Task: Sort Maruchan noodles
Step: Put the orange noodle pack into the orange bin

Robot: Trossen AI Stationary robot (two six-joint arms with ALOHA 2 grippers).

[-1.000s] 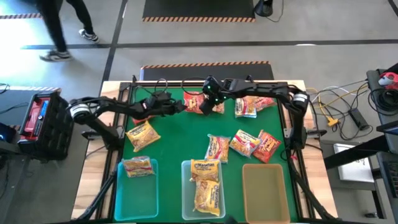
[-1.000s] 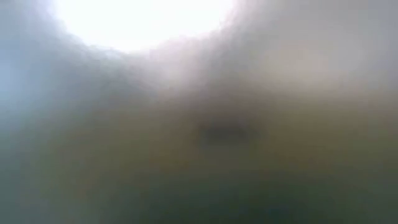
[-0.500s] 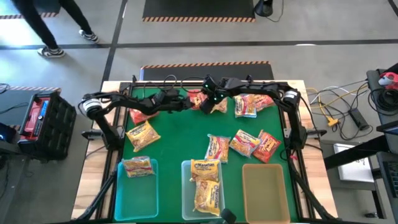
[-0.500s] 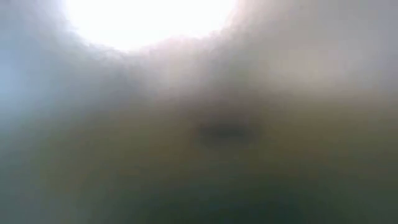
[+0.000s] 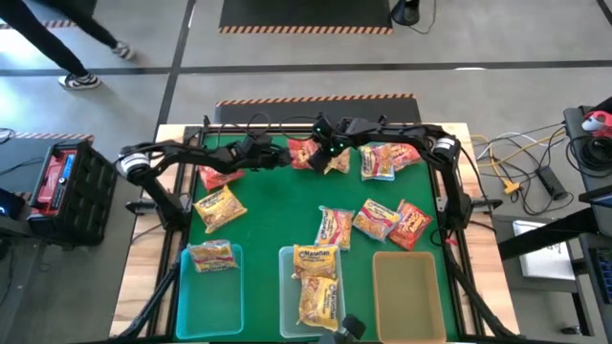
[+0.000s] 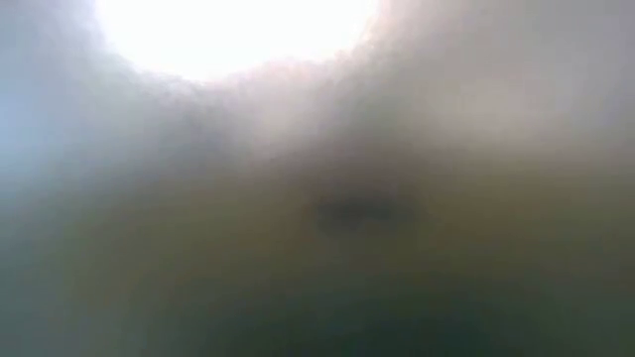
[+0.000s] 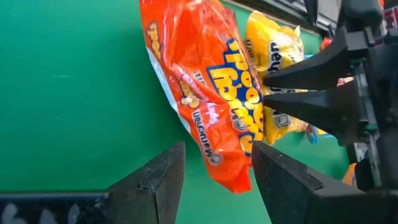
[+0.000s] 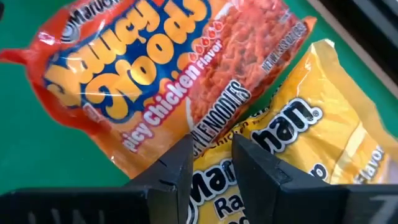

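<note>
The right pincer (image 5: 326, 153) hovered at the counter's (image 5: 277, 225) far edge, its dark fingers (image 8: 171, 171) narrowly parted over a crinkly yellow packet (image 8: 298, 143) overlapping a glossy red packet (image 8: 155, 68), gripping neither. The left pincer (image 7: 214, 165) faced them, fingers spread, the red packet's end between them. More flat noodle packets (image 5: 382, 220) lay scattered on the green felt, with some in the translucent bins (image 5: 212, 296).

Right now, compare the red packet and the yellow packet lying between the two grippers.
The red packet is orange-red and reads spicy chicken; the yellow packet is yellow with dark lettering. In the high view the red packet lies on the left arm's side, the yellow packet on the right arm's. Both are crinkly Maruchan packets and overlap.
</note>
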